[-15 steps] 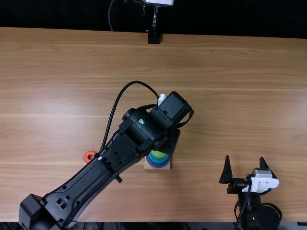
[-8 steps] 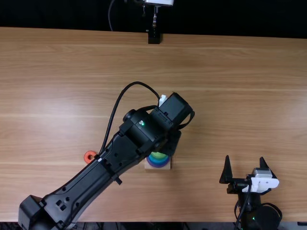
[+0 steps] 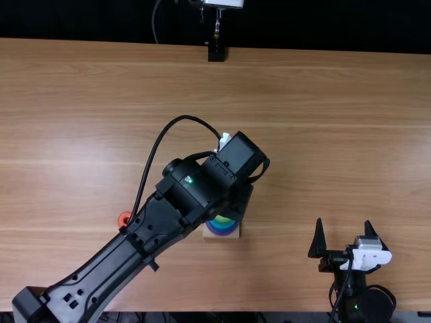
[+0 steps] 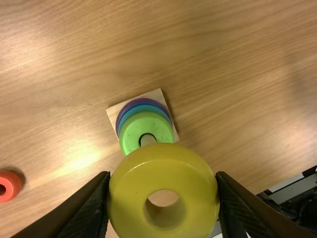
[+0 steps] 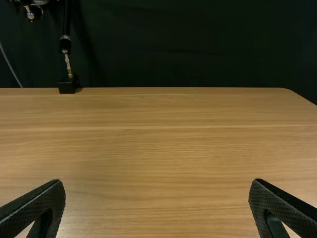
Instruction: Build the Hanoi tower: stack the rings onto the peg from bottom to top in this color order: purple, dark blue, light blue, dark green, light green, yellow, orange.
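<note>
My left gripper (image 3: pixel 236 202) hangs over the wooden base (image 3: pixel 222 237) at the table's near middle. In the left wrist view that gripper (image 4: pixel 164 196) is shut on the yellow ring (image 4: pixel 126 191), held above and to one side of the peg (image 4: pixel 147 140). Around the peg sits a light green ring (image 4: pixel 130 135) on top, with blue (image 4: pixel 130 113) and purple (image 4: pixel 124 108) rims beneath; other layers are hidden. The orange ring (image 3: pixel 124 219) lies on the table left of the base. My right gripper (image 3: pixel 343 235) stands open with nothing between its fingers; so does the gripper (image 5: pixel 157 198) in the right wrist view.
A black stand (image 3: pixel 216 52) is at the table's far edge. The left arm slants across the near left of the table (image 3: pixel 323 134), between the orange ring and the base. The right arm stays at the near right edge.
The left arm's forearm and elbow have shifted a little left and toward the near edge, and its gripper end has moved slightly left. The right arm and the base have not moved.
</note>
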